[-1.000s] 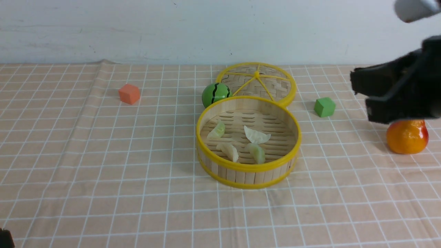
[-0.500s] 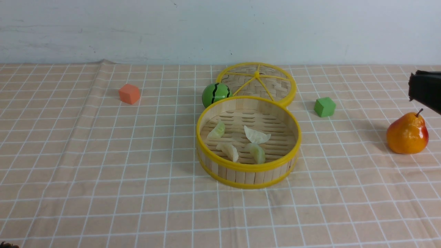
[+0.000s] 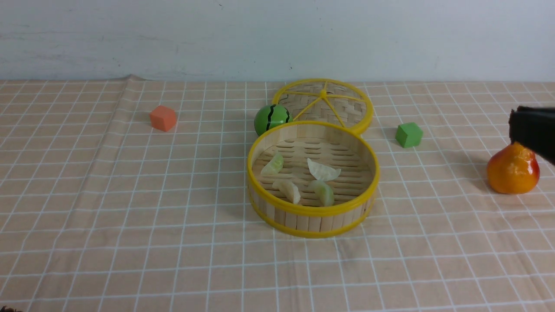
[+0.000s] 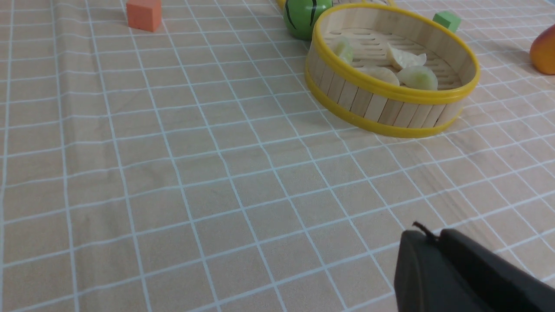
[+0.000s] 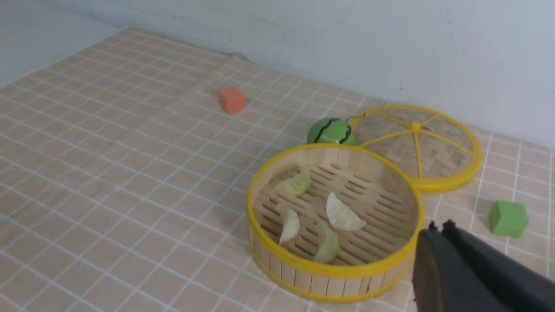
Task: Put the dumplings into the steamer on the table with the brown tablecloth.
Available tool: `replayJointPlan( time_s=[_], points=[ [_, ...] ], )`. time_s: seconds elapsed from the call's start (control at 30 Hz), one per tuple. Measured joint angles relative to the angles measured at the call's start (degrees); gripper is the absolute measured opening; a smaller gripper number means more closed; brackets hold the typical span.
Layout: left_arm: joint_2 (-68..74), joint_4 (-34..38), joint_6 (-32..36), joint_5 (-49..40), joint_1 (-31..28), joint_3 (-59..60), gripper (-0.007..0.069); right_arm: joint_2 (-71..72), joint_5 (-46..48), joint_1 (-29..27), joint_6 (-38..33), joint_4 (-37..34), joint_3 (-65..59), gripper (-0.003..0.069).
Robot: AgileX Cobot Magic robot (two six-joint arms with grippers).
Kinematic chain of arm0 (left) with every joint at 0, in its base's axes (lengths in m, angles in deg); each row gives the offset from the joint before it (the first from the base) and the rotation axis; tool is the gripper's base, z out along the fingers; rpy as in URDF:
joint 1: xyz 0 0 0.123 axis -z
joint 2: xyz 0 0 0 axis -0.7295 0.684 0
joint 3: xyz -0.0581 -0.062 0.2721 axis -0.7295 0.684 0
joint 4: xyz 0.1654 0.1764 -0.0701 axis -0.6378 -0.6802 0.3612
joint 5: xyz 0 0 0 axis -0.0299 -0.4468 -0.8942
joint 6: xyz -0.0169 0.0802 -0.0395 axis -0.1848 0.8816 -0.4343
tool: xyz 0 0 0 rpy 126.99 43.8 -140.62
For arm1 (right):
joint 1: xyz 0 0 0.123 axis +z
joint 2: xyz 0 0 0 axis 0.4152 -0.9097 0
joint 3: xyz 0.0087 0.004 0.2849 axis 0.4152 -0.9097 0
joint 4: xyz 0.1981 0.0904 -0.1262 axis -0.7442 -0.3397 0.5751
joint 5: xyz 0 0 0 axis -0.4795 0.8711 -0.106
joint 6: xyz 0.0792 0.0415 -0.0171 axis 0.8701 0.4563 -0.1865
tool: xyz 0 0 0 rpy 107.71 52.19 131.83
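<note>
Steamer (image 3: 308,223) sits upright on the brown tablecloth (image 3: 173,242), opening up, round so no clear long axis. All four dumplings are inside it, on the slatted floor, lying apart. Pale green dumpling (image 3: 272,164) in steamer's far-left part, long axis diagonal, near-left to far-right. White dumpling (image 3: 323,170) right of steamer's center, long axis far-left to near-right, pleated edge up toward the far side. Cream dumpling (image 3: 288,191) in steamer's near-left part, also far-left to near-right. Second green dumpling (image 3: 322,193) beside it, near side of steamer, same slant, a bit steeper. Woven lid (image 3: 303,95) with yellow spokes is behind steamer, slightly right, knob up. Green ball (image 3: 272,119) with dark wavy stripes is behind steamer, to the left, in front of lid. Orange cube (image 3: 163,118) is well left of steamer and farther back; green cube (image 3: 409,134) is right of steamer and back a little. Red-orange pear (image 3: 512,171) is well right of steamer, part covered by the right arm (image 3: 535,130). Left gripper (image 4: 429,232) is off steamer's near-left side, jaws pressed together, holding nothing. Right gripper (image 5: 441,227) is right of steamer, jaws pressed together, holding nothing.
</note>
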Motion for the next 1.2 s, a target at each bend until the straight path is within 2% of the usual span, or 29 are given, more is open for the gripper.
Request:
replayJointPlan(
  time_s=[0.2,0.37,0.57,0.73,0.97,1.2],
  points=[
    [0.00,0.00,0.00,0.00,0.00,0.00,0.0039,10.56,-5.33,-6.86,0.00,1.36,-13.57,-0.0020],
    [0.00,0.00,-0.02,-0.07,0.00,0.00,0.0042,25.20,-12.11,-17.94,0.00,1.49,-29.87,-0.0020],
    [0.00,0.00,-0.02,-0.13,0.00,0.00,0.0050,39.13,-13.16,-27.10,6.95,1.54,-43.89,-0.0020],
    [0.00,0.00,-0.02,-0.18,0.00,0.00,0.0055,42.88,-10.68,-28.27,9.96,2.41,-48.46,-0.0020],
    [0.00,0.00,-0.07,-0.18,0.00,0.00,0.0056,42.94,-3.90,-28.27,10.10,3.91,-48.18,-0.0020],
    [0.00,0.00,-0.08,-0.23,0.00,0.00,0.0057,42.94,-2.55,-28.27,10.15,3.85,-47.90,-0.0020]
  ],
)
